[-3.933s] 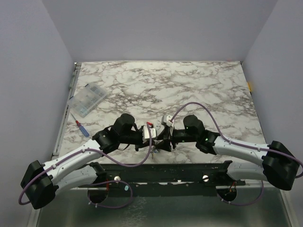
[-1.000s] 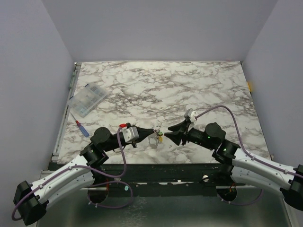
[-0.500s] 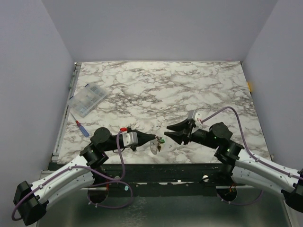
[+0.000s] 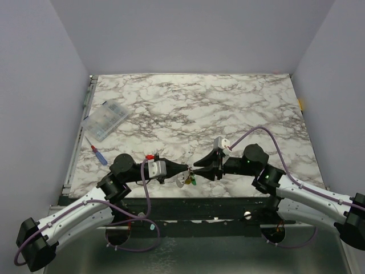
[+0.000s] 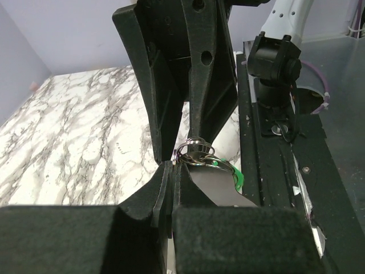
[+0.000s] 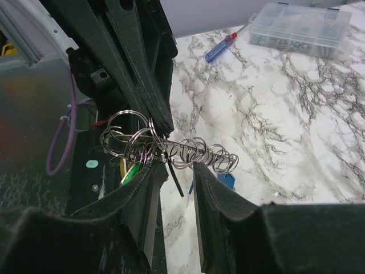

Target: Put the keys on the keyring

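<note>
Close to the near edge of the table, the left gripper is clamped shut on the keyring, a linked bunch of wire loops. The keys, green- and blue-headed, hang from it, so some seem already threaded, though whether any is left cannot be told. Just beyond, the right gripper stands partly parted, its tips straddling the loops without visibly pinching them; the clear box lies far off.

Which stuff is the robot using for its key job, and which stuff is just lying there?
For the job: keys, keyring, left tool, right tool.

Just lying about: clear box, screwdriver.
</note>
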